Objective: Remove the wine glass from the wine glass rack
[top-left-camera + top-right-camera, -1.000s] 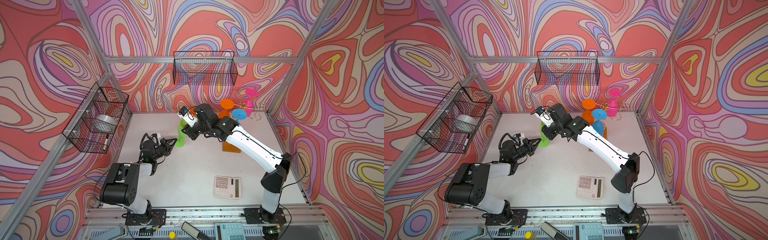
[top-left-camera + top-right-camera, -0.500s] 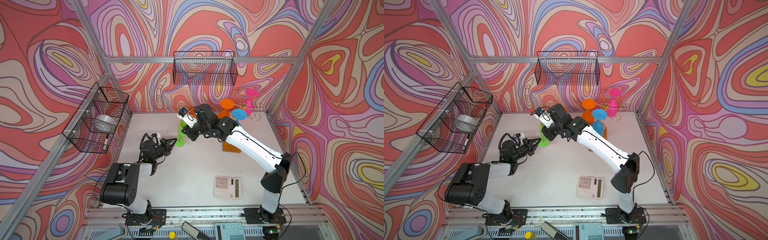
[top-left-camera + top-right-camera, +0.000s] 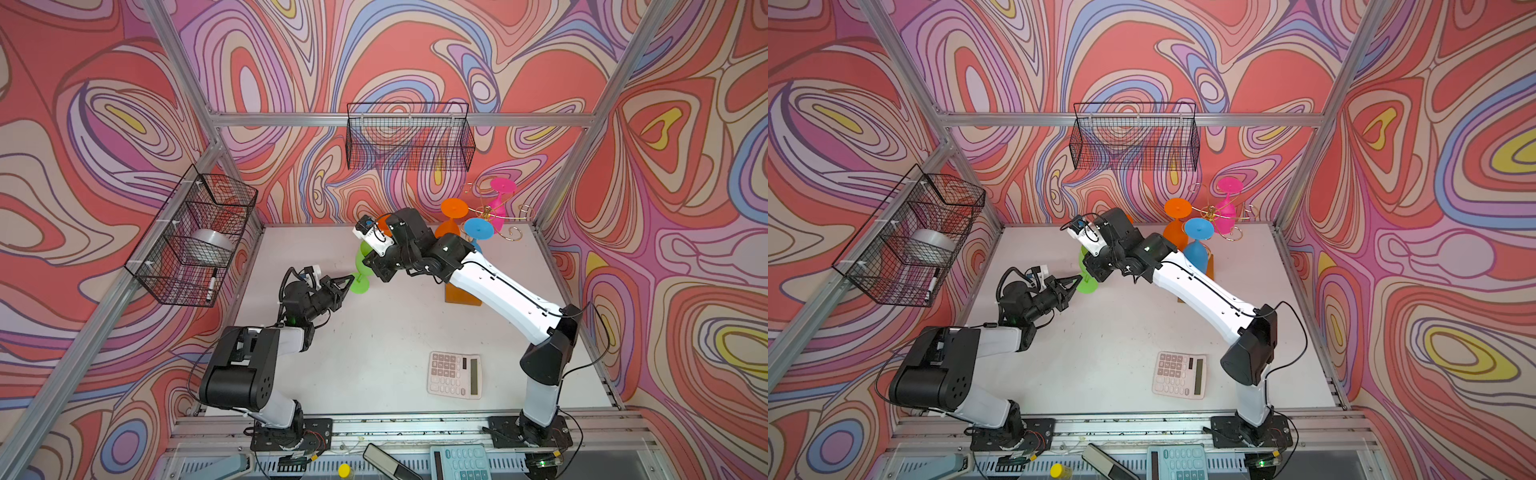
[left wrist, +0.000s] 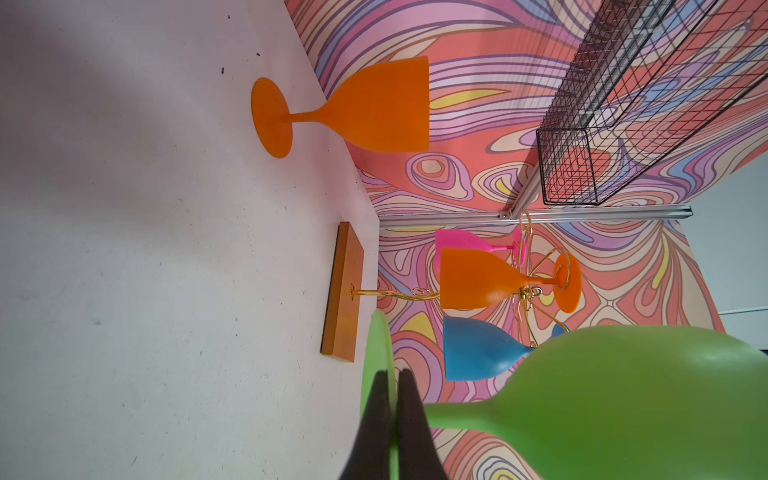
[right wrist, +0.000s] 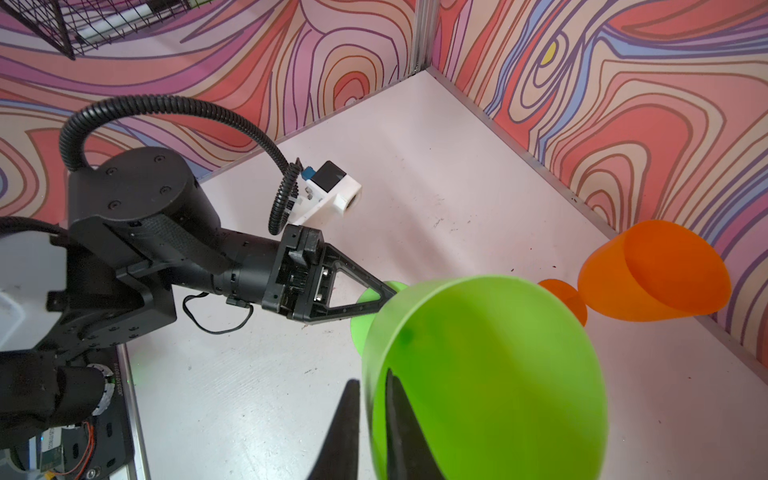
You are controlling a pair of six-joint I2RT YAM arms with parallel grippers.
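We are holding the green wine glass [image 3: 360, 264] upright, well apart from the wine glass rack [image 4: 345, 291]. Our left gripper [image 4: 390, 376] is clamping its foot, probably steadying it, while our right gripper [image 5: 371, 378] is pinching its rim, one finger inside the bowl.

Five glasses [image 4: 374, 104] [image 4: 465, 245] [image 4: 478, 282] [image 4: 478, 349] [image 4: 623, 395], two baskets [image 3: 409, 137] [image 3: 191, 266], two calculators [image 3: 455, 375] [image 3: 459, 463], one rack [image 4: 343, 291].

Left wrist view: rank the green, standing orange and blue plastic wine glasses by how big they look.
1. Green plastic wine glass, nearest the camera.
2. Orange plastic wine glass standing on the table.
3. Blue plastic wine glass, partly hidden.
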